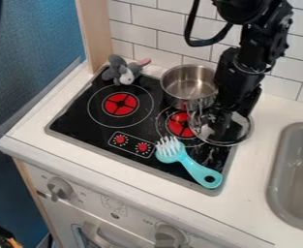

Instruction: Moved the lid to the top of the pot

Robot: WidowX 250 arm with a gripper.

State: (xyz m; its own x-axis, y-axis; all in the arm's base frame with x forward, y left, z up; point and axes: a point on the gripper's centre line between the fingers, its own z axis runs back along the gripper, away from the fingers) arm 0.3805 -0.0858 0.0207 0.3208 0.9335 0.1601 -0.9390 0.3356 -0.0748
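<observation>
My gripper hangs down at the right side of the stove, over the glass lid; whether it holds the lid cannot be made out. The clear round lid with a metal rim lies in front of and to the right of the pot, overlapping the stove's right edge. The silver metal pot stands upright at the back right of the stove, its top uncovered. Part of the pot's right side is close behind the arm.
A turquoise brush lies at the stove's front right. A grey plush toy sits at the back left corner of the black stove top. The grey sink is at the right, and a tiled wall rises behind.
</observation>
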